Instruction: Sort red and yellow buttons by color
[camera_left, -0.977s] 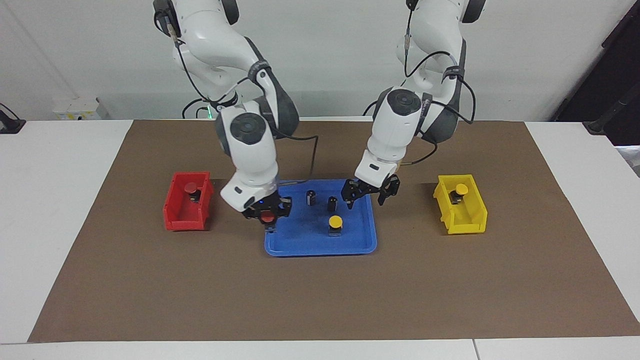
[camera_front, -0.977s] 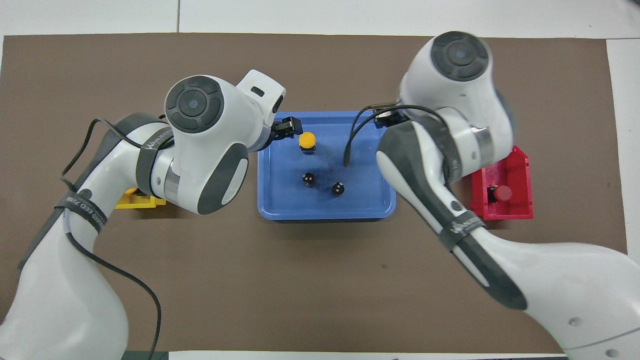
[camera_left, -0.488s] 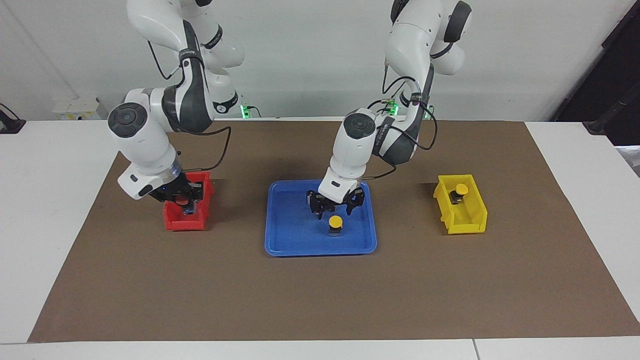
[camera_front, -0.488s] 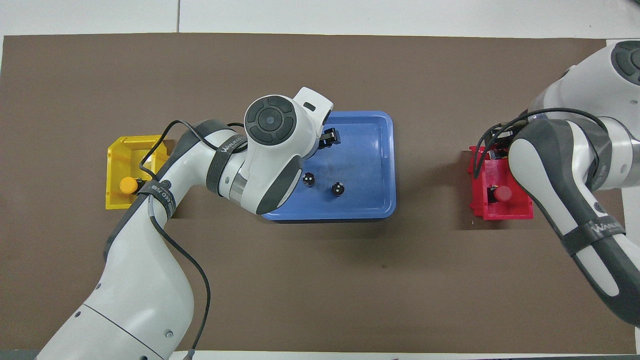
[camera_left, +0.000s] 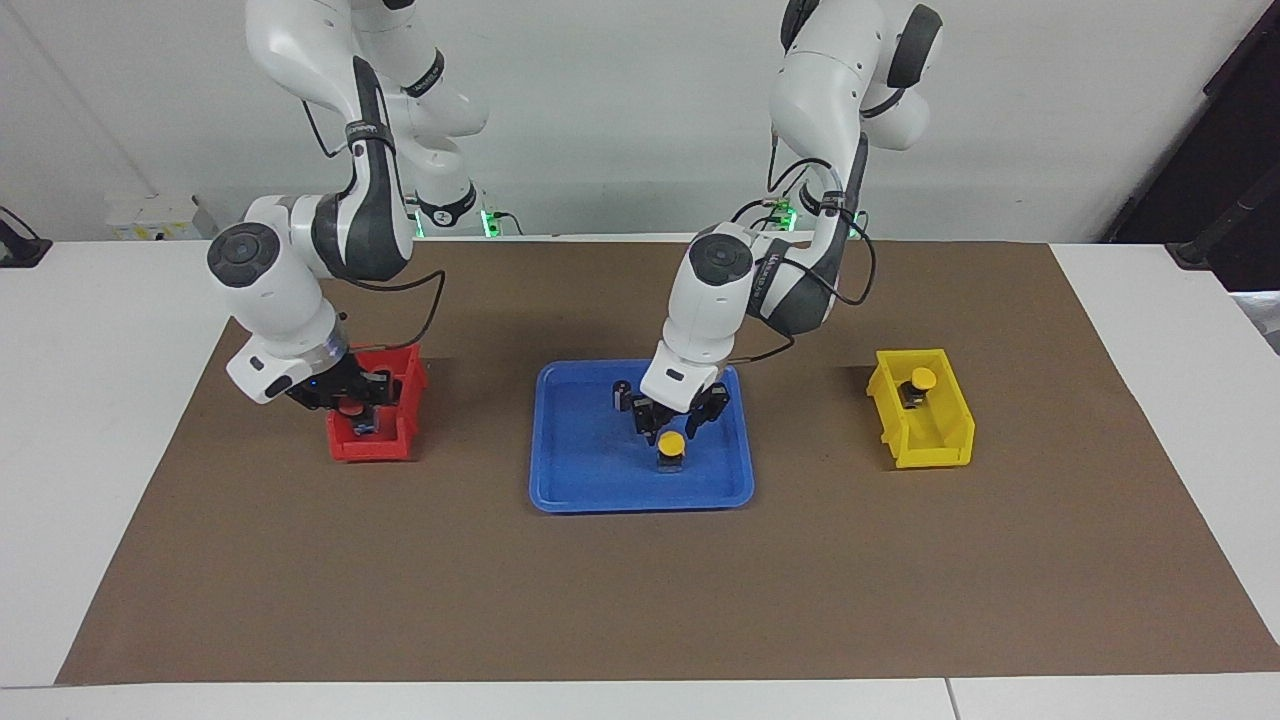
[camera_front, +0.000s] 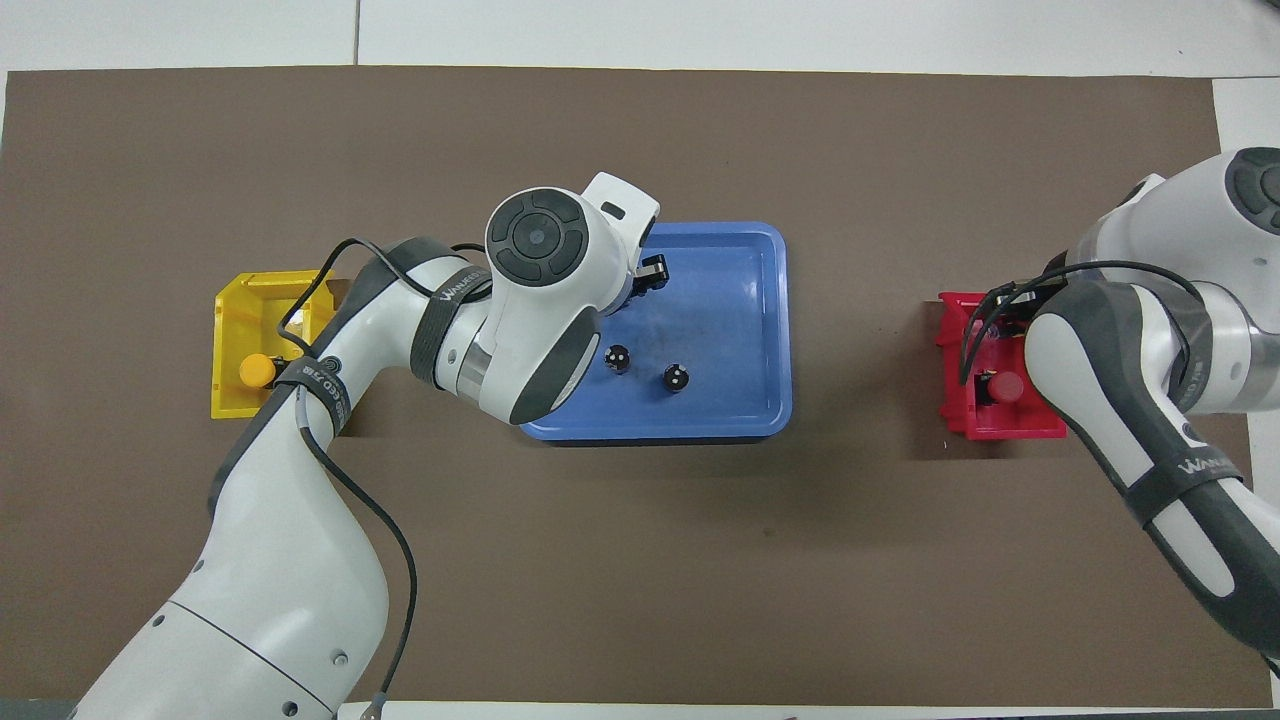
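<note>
In the blue tray (camera_left: 590, 470) a yellow button (camera_left: 671, 443) stands upright. My left gripper (camera_left: 672, 428) is down over it, open, one finger on each side of the yellow cap. The overhead view shows only one left finger (camera_front: 652, 272); the wrist hides that button. My right gripper (camera_left: 352, 410) hangs just above the red bin (camera_left: 370, 447), shut on a red button (camera_left: 348, 407). Another red button (camera_front: 1005, 387) lies in the red bin (camera_front: 960, 420). A second yellow button (camera_left: 922, 380) sits in the yellow bin (camera_left: 925, 440).
Two dark cylinders (camera_front: 619, 358) (camera_front: 676, 378) stand in the tray, nearer the robots than the yellow button. The red bin is at the right arm's end of the brown mat (camera_left: 640, 580), the yellow bin at the left arm's end.
My right gripper carried the red button from the tray to over the red bin. My left gripper moved over the yellow button, came down around it and narrowed its fingers.
</note>
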